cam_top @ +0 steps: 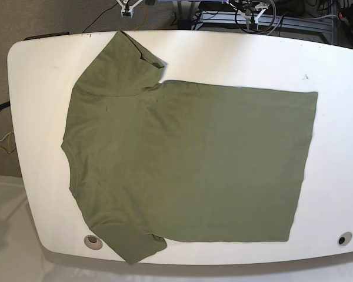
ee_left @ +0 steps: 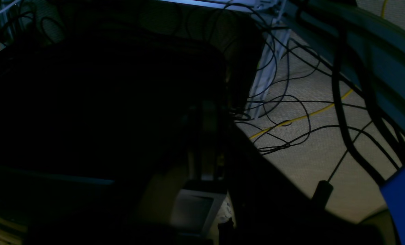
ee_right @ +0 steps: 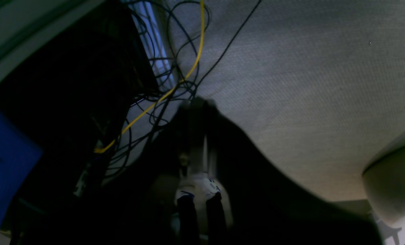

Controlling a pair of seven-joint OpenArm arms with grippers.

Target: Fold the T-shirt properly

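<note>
Both hands closed, empty, away from the surface [cam_top: 41,53].
We see the T-shirt [cam_top: 188,164] flat, unfolded, neck toward the left edge, hem toward the right; we risk bunching if our left hand [ee_left: 202,190] and right hand [ee_right: 199,190] pinch uneven layers at the sleeves.

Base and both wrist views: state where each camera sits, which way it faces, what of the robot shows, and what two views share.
Base: overhead, looking straight down on the T-shirt spread flat on the white table; the left gripper shows at the top edge.
Left wrist: low beside the table, facing carpet and tangled cables; left gripper dark, jaws shut.
Right wrist: likewise low, facing carpet; right gripper dark, jaws shut.
Shared: both wrist views show a yellow cable.
</note>
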